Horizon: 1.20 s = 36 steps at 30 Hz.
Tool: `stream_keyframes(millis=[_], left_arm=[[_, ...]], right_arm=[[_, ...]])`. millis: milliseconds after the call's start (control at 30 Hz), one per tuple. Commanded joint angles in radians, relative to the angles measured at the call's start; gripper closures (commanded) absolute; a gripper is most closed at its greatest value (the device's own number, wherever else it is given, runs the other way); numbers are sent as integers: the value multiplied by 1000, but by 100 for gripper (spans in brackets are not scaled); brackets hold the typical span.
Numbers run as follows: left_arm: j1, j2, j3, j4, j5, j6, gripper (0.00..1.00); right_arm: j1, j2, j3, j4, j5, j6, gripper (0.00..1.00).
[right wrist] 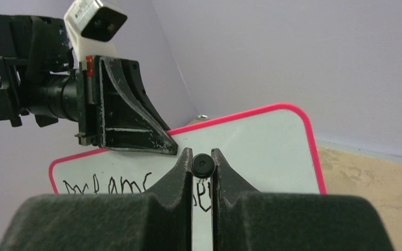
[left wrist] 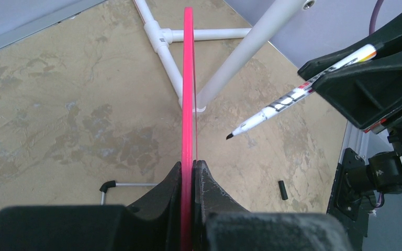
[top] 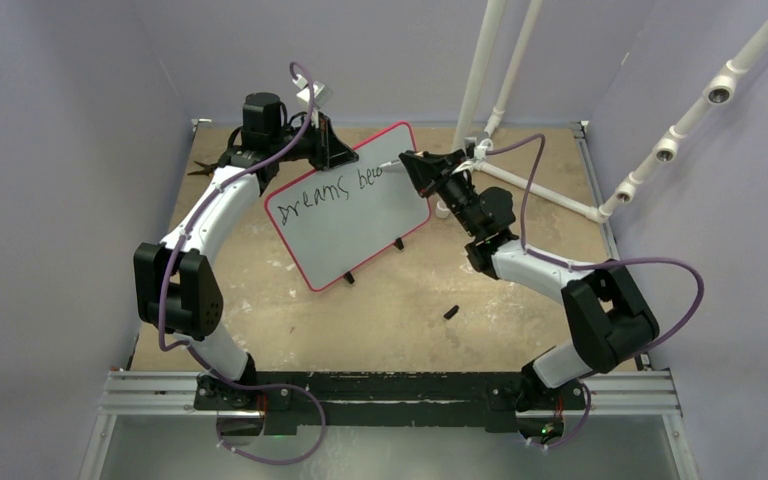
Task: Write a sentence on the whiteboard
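The whiteboard (top: 355, 225) stands tilted on its black feet mid-table, red-pink rim all round. The sentence (top: 328, 193) on its face reads "Dreams be" plus a partial letter, in black. My left gripper (top: 332, 150) is shut on the board's top edge; in the left wrist view the rim (left wrist: 188, 78) runs edge-on between the closed jaws (left wrist: 191, 166). My right gripper (top: 412, 164) is shut on a white marker (left wrist: 293, 97), whose black tip points at the board's face just right of the writing, a small gap away. The right wrist view shows the marker's butt end (right wrist: 202, 166) pinched between the jaws.
A black marker cap (top: 451, 312) lies on the tan tabletop near the right arm. A white pipe frame (top: 500, 90) rises at the back right, with more pipe (top: 690, 110) along the right wall. Purple walls close in three sides. A metal rail (top: 390, 385) spans the near edge.
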Motion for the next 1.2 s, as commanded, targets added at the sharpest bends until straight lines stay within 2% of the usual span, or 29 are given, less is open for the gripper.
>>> stream_keyframes(millis=[0, 267, 1167], left_arm=[[-6, 26, -39, -76, 36, 3, 100], [-6, 31, -40, -75, 36, 2, 100], [-6, 30, -39, -77, 43, 1, 100]], right_arm=[[-28, -40, -2, -15, -37, -19, 100], [-63, 4, 35, -3, -76, -1, 100], [-66, 94, 88, 34, -56, 5, 100]])
